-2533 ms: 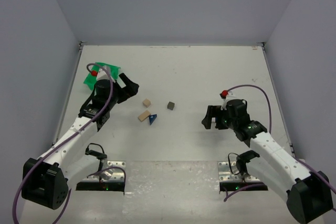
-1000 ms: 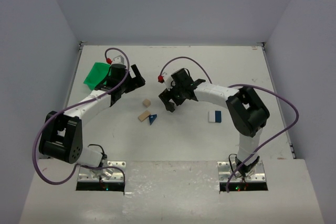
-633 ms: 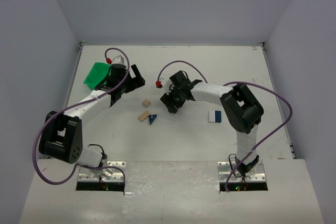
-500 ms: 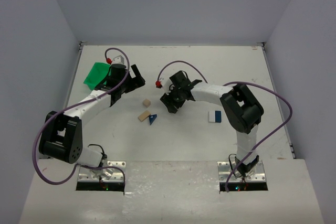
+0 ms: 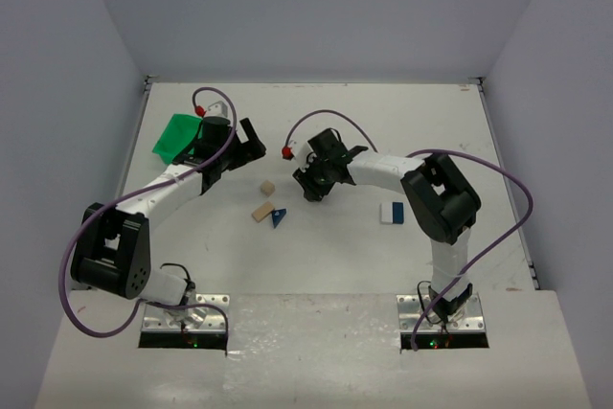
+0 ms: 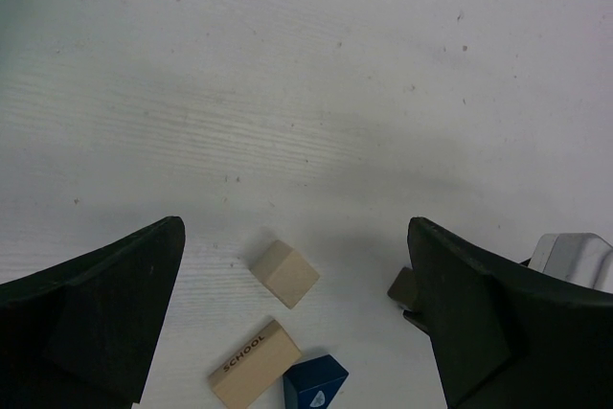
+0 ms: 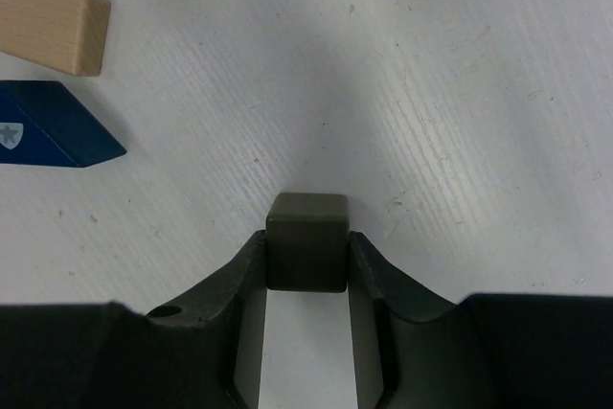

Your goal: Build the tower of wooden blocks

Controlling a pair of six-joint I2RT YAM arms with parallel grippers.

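Currently the right gripper (image 7: 306, 237) clamps the dark grey block (image 7: 306, 254) between both fingers, with the block resting on the table (image 7: 460, 93). The tan cube (image 6: 283, 273), tan bar (image 6: 255, 363) and blue wedge (image 6: 316, 385) lie grouped nearby. The left gripper (image 6: 295, 227) hangs fully spread above them

I've brought the right gripper (image 7: 306, 261) across from well right of the dark grey block (image 7: 306, 227) and closed its jaws against that block's sides, uncovering a blue-and-white block (image 5: 391, 212) well to its right.
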